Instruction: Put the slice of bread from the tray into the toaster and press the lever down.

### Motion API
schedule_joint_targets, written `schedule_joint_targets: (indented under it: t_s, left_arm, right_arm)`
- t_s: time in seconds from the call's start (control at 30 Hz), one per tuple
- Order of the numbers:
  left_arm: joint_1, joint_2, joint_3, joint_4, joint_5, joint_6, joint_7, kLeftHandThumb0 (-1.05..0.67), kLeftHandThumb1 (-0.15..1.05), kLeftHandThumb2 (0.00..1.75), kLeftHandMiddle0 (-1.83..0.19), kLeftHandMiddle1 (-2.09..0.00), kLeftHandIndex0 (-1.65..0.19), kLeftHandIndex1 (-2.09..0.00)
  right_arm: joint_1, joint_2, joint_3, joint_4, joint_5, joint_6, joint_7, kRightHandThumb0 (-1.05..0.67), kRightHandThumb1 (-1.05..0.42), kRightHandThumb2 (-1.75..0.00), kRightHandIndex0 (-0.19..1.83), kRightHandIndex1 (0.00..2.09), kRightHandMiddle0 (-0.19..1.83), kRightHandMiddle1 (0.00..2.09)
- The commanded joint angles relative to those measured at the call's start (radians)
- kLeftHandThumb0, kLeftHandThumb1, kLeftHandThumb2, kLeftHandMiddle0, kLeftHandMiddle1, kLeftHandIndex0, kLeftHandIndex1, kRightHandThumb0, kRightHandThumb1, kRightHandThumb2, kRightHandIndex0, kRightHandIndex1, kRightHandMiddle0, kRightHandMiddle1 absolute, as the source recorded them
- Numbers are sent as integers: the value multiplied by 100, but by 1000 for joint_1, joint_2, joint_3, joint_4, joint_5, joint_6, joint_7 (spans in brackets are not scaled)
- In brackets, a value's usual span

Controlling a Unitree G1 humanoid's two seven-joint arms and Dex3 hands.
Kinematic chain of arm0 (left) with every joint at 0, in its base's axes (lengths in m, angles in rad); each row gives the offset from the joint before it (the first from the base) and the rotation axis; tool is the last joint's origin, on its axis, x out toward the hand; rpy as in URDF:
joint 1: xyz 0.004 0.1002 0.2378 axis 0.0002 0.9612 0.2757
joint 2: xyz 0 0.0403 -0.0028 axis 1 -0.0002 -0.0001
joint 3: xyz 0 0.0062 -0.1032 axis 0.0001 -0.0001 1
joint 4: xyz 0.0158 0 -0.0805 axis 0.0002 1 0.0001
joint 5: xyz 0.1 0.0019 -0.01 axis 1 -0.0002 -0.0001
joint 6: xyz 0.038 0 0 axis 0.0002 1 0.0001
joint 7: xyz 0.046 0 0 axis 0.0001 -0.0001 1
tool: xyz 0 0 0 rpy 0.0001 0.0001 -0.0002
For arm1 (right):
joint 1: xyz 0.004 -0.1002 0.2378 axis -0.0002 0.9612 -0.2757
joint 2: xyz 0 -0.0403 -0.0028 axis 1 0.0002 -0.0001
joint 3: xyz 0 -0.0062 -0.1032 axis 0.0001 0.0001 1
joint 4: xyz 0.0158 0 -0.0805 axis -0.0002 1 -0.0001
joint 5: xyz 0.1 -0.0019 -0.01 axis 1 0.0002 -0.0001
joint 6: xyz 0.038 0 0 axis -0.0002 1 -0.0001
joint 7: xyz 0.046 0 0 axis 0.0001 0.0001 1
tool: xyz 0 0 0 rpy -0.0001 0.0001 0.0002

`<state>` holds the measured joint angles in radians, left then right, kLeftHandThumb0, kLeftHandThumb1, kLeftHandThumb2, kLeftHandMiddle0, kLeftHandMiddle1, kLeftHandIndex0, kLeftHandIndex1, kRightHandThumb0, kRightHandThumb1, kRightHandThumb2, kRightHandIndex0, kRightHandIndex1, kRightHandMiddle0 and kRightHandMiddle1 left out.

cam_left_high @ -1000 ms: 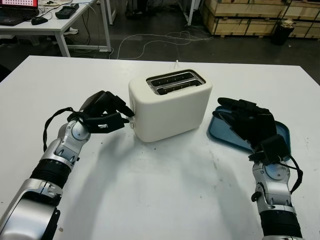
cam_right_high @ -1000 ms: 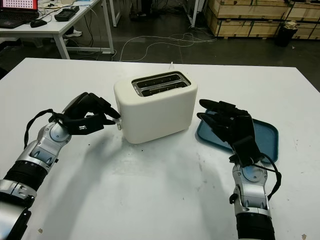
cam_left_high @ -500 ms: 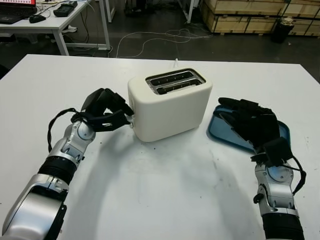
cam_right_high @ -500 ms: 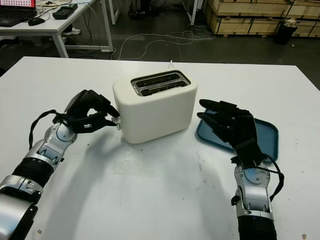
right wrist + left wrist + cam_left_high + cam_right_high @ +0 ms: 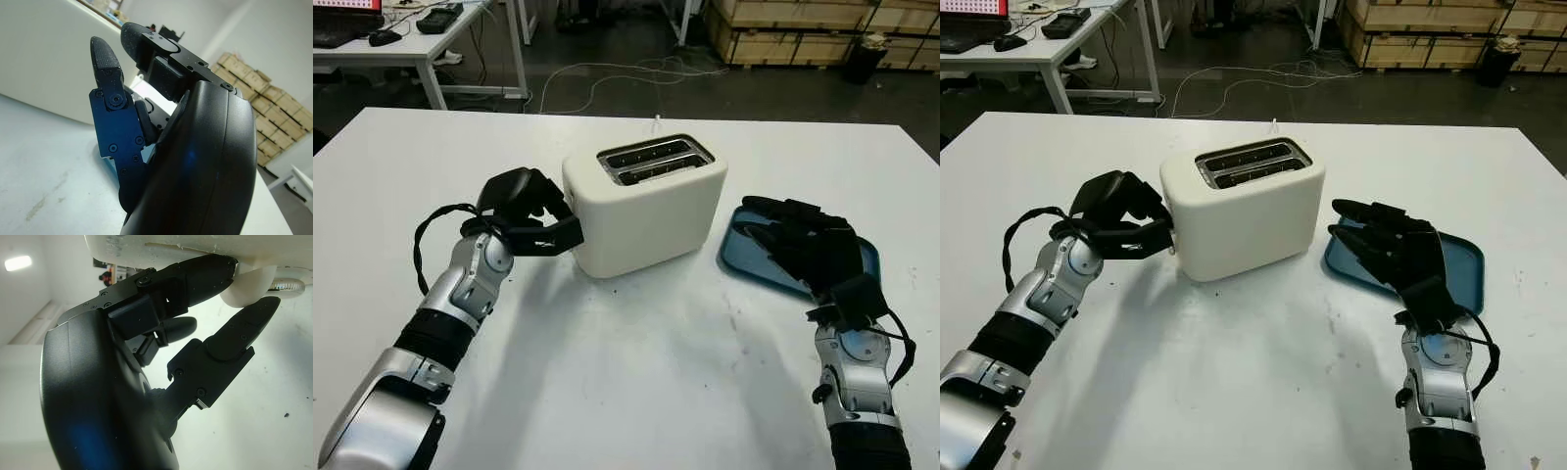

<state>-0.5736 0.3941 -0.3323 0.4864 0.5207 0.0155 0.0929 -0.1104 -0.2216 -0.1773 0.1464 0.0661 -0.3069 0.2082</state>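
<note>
Bread seems already inside the toaster (image 5: 646, 201) at frame centre; the tray (image 5: 744, 257) at right looks bare. Left hand (image 5: 230, 303) pinches the lever (image 5: 252, 281), apparently mid-press. Right hand (image 5: 803, 245) hovers released over the tray.

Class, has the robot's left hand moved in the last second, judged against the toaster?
Yes. The left hand has turned slightly at the lever end of the toaster.

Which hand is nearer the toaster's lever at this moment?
Left. The left hand is at the toaster's end, with fingers closed around the lever. The right hand is open above the blue tray, on the toaster's other side.
</note>
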Motion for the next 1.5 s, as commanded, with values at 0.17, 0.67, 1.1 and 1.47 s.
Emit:
schedule_joint_targets:
  t_s: [0.17, 0.67, 1.1, 1.47]
  left_arm:
    - [177, -178, -218, 95, 47, 20, -149, -15, 88, 1, -80, -102, -115, -3]
    - [281, -63, -89, -287, -51, -26, -74, -25, 90, 0, -87, -103, -118, -3]
    - [348, -18, 74, -477, -122, -46, -37, -30, 89, 0, -87, -111, -120, -6]
    - [431, -23, 127, -615, -118, -59, -28, -26, 87, 0, -87, -115, -119, -6]
  right_arm:
    - [-10, -20, 0, 2, 3, 5, 4, -46, -92, 0, 114, 0, 104, 0]
    - [-10, -12, 2, 7, 12, -6, 10, -46, -92, 0, 114, 0, 106, 0]
    - [-29, -12, 6, 73, 3, -7, 7, -46, -89, 0, 112, 1, 105, 0]
    - [-58, -18, 11, 172, -12, -42, 3, -44, -89, 0, 113, 1, 103, 0]
